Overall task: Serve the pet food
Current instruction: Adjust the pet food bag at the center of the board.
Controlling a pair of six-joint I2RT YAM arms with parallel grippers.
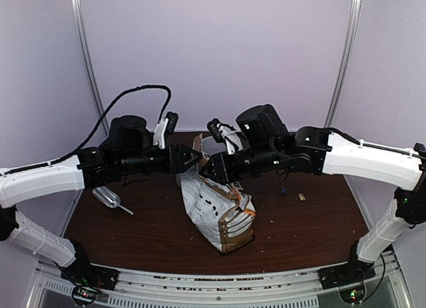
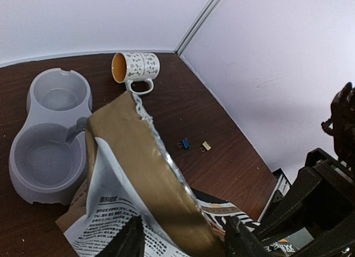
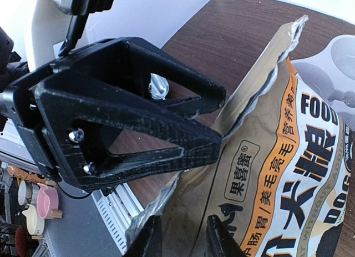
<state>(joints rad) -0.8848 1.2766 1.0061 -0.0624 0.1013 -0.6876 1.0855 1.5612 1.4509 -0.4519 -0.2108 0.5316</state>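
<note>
The pet food itself is out of sight. Only its paper bag (image 1: 219, 211) shows, standing mid-counter (image 1: 299, 235) with its torn top open. The right end effector (image 3: 183, 240) is at the bag's upper wall, fingers narrow. The left end effector (image 2: 184, 240) straddles the opposite lip, half spread; I cannot tell whether it grips. A grey double bowl (image 2: 55, 119) sits just behind the bag.

Printed bag (image 1: 219, 208), grey bowl (image 2: 55, 119), tipped mug (image 2: 138, 65)
</note>
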